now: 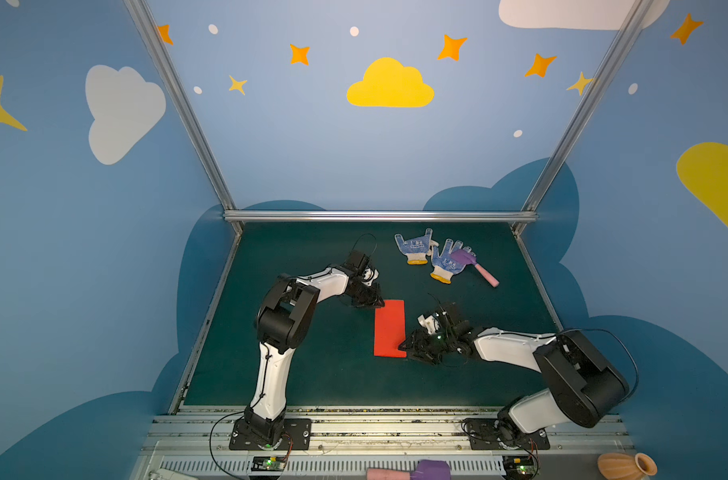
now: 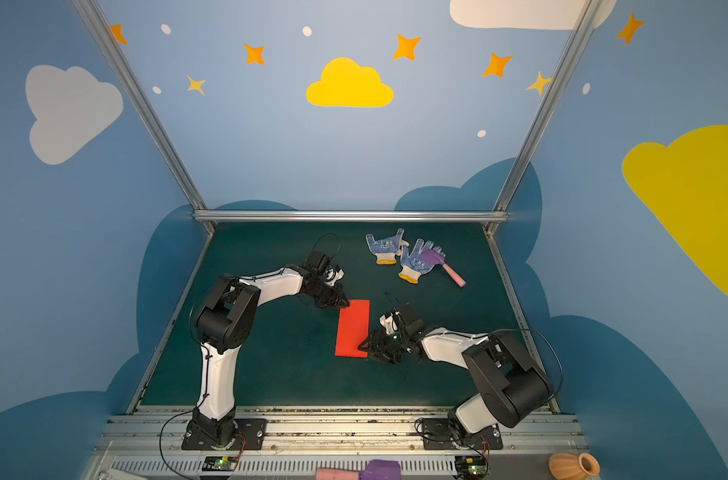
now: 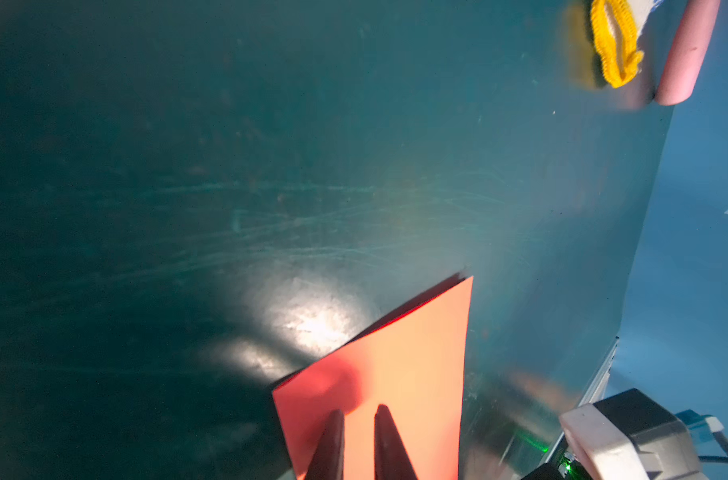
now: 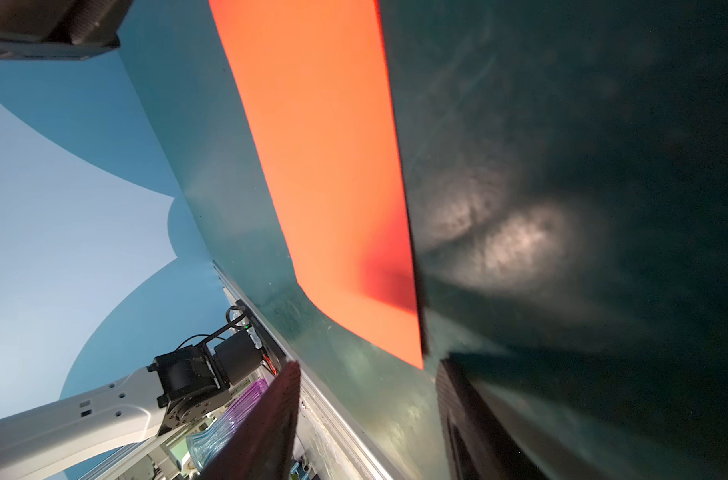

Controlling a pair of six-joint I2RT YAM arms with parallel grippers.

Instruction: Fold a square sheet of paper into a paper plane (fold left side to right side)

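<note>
Sheet of paper (image 1: 389, 328) lies between both tools, gloves (image 1: 432, 254) behind.

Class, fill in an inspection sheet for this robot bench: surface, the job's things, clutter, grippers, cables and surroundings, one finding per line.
Surface: dark green mat, scuffed, glare patches in the wrist views.
Job's things: red paper lies as a narrow rectangle, already folded double; no plane yet.
Clutter: two dotted gloves, toy shovel lying partly on the nearer glove, far right of the mat.
Grippers: left gripper at the paper's far left corner, jaws nearly closed over it; right gripper at the near right corner, jaws apart.
Cables: black loops at both wrists and bases.
Surroundings: blue walls with clouds and stars; orange vase on the front ledge.
</note>
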